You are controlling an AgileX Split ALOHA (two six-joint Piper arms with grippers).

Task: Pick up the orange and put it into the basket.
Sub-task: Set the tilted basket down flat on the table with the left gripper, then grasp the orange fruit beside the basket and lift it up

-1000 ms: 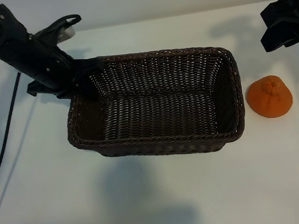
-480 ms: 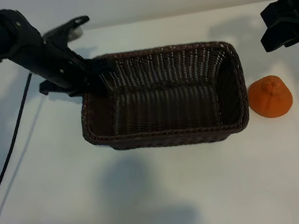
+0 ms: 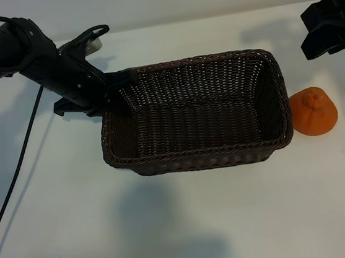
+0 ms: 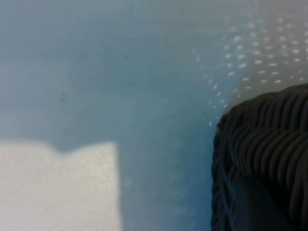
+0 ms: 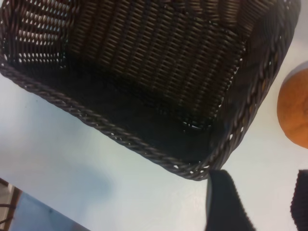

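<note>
The dark-brown woven basket [image 3: 195,160] sits mid-table, and nothing lies in it. My left gripper [image 3: 117,89] is shut on the braided rim at its far left corner; that corner fills the side of the left wrist view as the basket [image 4: 269,144]. The orange [image 3: 312,111] rests on the table just off the basket's right end, nearly touching it. My right gripper [image 3: 329,27] hangs above and behind the orange. It is open, with nothing between its fingers. Its wrist view shows the right gripper [image 5: 262,207], the basket [image 5: 120,137] and an edge of the orange [image 5: 296,108].
A black cable [image 3: 15,172] trails along the white table at the left. Bare tabletop lies in front of the basket and around the orange.
The basket has slid to the right with my left gripper holding its corner, and its right end now lies against or nearly against the orange. The right arm has not moved.
</note>
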